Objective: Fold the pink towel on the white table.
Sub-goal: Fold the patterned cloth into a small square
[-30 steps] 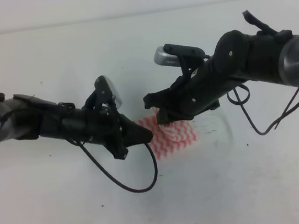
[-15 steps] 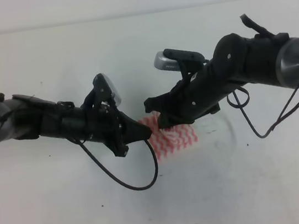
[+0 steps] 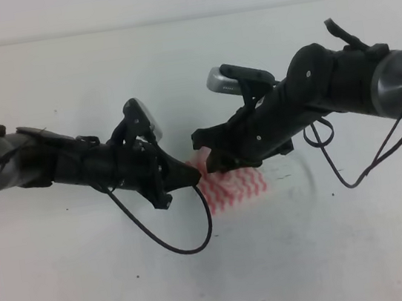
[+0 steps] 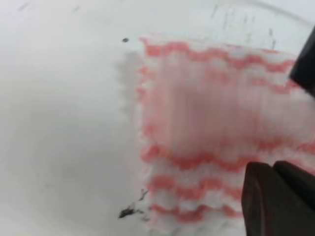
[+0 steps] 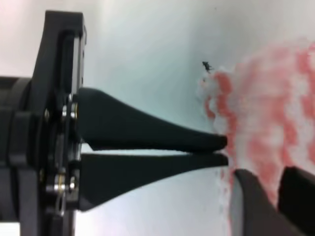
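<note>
While both grippers meet at the towel [image 3: 232, 186] mid-table [image 3: 298, 256], the left gripper [image 5: 222, 149] has its jaws pressed together at the towel's edge; the right gripper's [image 3: 203, 152] state I cannot tell. Crowded so close, they could collide or drag the cloth askew. A dangling cable [image 3: 170, 239] hangs near the towel.

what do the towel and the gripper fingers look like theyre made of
The pink towel looks like soft, napped cloth, terry or microfiber perhaps: its edge is fuzzy and its zigzag stripes look woven or printed, matte. The left gripper fingers look like hard black plastic, smooth with a dull sheen; coated metal is possible.
</note>
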Robot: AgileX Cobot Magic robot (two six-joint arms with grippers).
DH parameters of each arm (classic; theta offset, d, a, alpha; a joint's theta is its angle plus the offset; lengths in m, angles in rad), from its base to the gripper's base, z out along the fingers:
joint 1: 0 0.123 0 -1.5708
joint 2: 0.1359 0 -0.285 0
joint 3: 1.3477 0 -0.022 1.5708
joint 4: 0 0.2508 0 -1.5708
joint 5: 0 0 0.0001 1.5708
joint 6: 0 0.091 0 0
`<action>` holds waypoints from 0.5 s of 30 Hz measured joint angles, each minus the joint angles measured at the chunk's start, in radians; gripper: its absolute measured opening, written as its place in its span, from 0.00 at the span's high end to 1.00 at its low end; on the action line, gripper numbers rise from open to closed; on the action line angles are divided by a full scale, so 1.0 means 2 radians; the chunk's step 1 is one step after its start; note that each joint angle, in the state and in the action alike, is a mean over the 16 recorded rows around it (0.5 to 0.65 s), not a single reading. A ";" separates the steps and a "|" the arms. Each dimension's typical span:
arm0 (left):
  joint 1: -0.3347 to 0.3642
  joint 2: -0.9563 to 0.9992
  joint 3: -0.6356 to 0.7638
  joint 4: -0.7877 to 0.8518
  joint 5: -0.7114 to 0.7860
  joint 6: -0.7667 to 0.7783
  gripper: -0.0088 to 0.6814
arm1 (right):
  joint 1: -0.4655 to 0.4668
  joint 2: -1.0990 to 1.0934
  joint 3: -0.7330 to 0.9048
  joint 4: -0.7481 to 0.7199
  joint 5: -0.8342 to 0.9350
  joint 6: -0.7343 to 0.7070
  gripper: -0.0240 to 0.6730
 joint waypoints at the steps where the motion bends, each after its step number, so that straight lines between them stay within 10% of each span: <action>1: 0.000 0.000 0.000 0.000 -0.002 0.000 0.99 | 0.000 0.000 0.000 0.001 0.001 0.000 0.80; 15: 0.000 -0.001 0.000 -0.031 -0.028 0.000 0.99 | 0.000 0.000 0.000 -0.009 0.019 0.000 0.73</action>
